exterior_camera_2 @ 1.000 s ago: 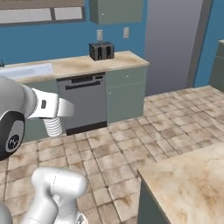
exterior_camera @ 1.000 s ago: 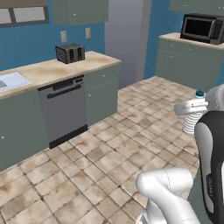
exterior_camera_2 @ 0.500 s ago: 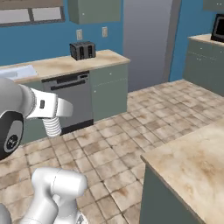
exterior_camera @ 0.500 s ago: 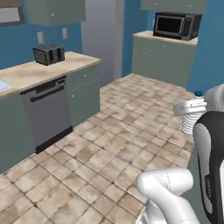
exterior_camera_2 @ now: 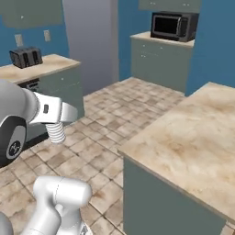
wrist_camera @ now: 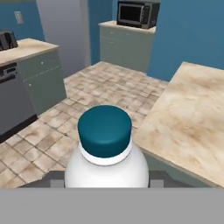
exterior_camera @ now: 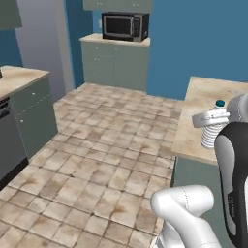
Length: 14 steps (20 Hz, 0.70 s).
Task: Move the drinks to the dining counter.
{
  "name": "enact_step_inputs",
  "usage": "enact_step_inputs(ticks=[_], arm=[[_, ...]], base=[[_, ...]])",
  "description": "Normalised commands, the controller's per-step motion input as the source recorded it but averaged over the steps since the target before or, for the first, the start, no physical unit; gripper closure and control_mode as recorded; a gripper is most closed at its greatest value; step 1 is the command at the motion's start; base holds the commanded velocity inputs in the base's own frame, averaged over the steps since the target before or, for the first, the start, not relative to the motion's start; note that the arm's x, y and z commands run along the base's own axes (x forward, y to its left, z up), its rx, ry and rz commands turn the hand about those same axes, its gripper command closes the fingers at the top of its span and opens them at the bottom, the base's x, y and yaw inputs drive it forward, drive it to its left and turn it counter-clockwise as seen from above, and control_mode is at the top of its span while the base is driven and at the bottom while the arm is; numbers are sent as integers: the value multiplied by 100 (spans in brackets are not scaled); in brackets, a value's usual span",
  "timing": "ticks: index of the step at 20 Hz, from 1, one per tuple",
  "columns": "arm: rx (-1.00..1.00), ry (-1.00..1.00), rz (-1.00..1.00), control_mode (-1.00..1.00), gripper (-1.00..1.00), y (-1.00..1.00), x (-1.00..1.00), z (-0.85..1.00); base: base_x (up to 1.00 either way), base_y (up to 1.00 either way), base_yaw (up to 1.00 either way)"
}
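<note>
Robot arm carries a white ribbed water bottle (wrist_camera: 105, 162) w/ teal cap (wrist_camera: 104, 136), upright, pinched in the gripper (wrist_camera: 105, 181); the fingers show on either side of the bottle in the hand view. In the left base view the bottle (exterior_camera: 212, 130) hangs beside the near edge of the dining counter (exterior_camera: 203, 116), a beige marble top on a grey-green base. Tiled floor (exterior_camera: 101, 145) lies open between arm & counter. Further back: microwave (exterior_camera_2: 173, 26) on a marble worktop against the blue wall. Left side: toaster (exterior_camera_2: 25, 57) on another worktop, dishwasher (wrist_camera: 13, 109) under it.
</note>
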Motion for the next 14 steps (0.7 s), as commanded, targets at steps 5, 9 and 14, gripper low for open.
enact_step_inputs(ticks=[5, 9, 14], arm=[[0, 0, 0, 100, 100, 0, 0, 0], [0, 0, 0, 100, 100, 0, 0, 0], [0, 0, 0, 100, 100, 0, 0, 0]], base=[[0, 0, -51], [0, 0, -50], [15, 2, -45]])
